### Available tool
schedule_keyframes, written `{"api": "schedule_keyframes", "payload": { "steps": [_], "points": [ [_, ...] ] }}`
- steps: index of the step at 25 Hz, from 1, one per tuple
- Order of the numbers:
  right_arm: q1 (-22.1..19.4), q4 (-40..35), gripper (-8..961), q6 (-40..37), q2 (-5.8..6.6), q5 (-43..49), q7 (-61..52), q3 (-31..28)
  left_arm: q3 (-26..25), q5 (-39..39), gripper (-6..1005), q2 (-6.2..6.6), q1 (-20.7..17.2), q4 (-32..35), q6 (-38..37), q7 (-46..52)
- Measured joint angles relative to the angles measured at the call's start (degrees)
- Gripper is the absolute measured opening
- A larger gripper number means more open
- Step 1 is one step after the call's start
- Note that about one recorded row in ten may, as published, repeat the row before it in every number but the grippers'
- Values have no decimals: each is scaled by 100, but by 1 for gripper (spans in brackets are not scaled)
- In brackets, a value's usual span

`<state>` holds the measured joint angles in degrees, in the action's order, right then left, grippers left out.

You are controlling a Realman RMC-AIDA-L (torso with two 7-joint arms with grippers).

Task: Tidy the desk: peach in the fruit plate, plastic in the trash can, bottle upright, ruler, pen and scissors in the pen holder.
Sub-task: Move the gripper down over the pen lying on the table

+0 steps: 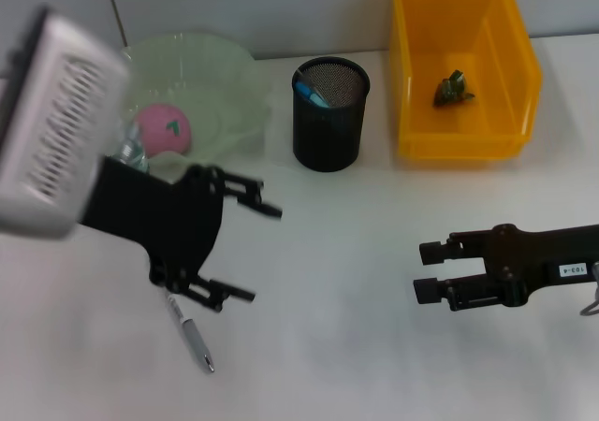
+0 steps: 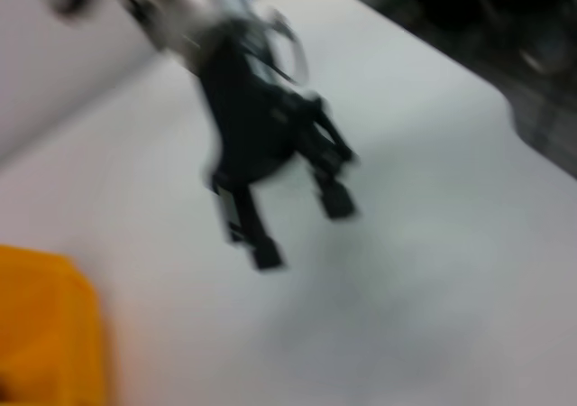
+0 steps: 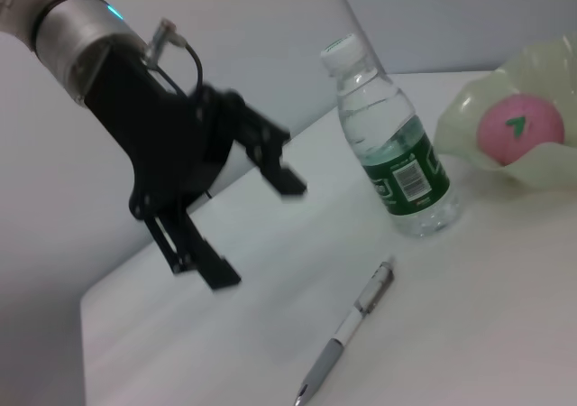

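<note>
Two black grippers hang over the white desk (image 1: pixel 337 346). The left gripper (image 1: pixel 245 248) is above the desk's left part, just in front of the pale green translucent fruit plate (image 1: pixel 234 75), with its fingers (image 1: pixel 232 295) spread wide and holding nothing; the right wrist view shows the same gripper (image 3: pixel 261 230) open in the air. The right gripper (image 1: pixel 429 271) is well apart on the right side, in front of the yellow plastic bin (image 1: pixel 505 131), its fingers (image 1: pixel 432 251) open wide and empty.

A pink peach (image 1: pixel 167 128) lies in the fruit plate. The clear plastic water bottle with a green label (image 3: pixel 389 149) stands upright on the desk just beside the plate; in the head view it is mostly hidden behind the left arm. A slim silver pen (image 1: pixel 192 332) lies flat on the desk, near the bottle and under the open left fingers. A black mesh pen holder (image 1: pixel 329 112) stands between the plate and the bin, with something blue (image 1: pixel 307 92) inside it. A small crumpled dark green piece (image 1: pixel 455 89) lies on the floor of the yellow bin.
</note>
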<state>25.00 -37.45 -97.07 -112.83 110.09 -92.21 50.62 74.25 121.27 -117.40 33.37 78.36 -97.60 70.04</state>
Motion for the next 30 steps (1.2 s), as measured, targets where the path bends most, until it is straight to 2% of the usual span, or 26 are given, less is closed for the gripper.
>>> {"api": "schedule_keyframes", "payload": {
  "steps": [3,9,14,21,23,30],
  "points": [
    [64,-111,757,93,-27,66,36,46,289,789,820,-107,208,13,-89,53],
    [178,-93,758,116,2,74,59,44,599,1083,819,-96,334,73,-118,116],
    [207,-81,758,189,5,75,80,52,1071,1638,814,-120,405,148,-50,122],
    [186,-86,758,191,-1,75,82,48,1560,2082,813,-132,482,45,266,64],
    [183,-73,757,192,0,75,80,25,1852,2363,813,-134,458,-27,561,33],
    [155,-13,757,247,-10,75,47,6,2127,2626,812,-134,419,-121,669,-109]
  ]
}}
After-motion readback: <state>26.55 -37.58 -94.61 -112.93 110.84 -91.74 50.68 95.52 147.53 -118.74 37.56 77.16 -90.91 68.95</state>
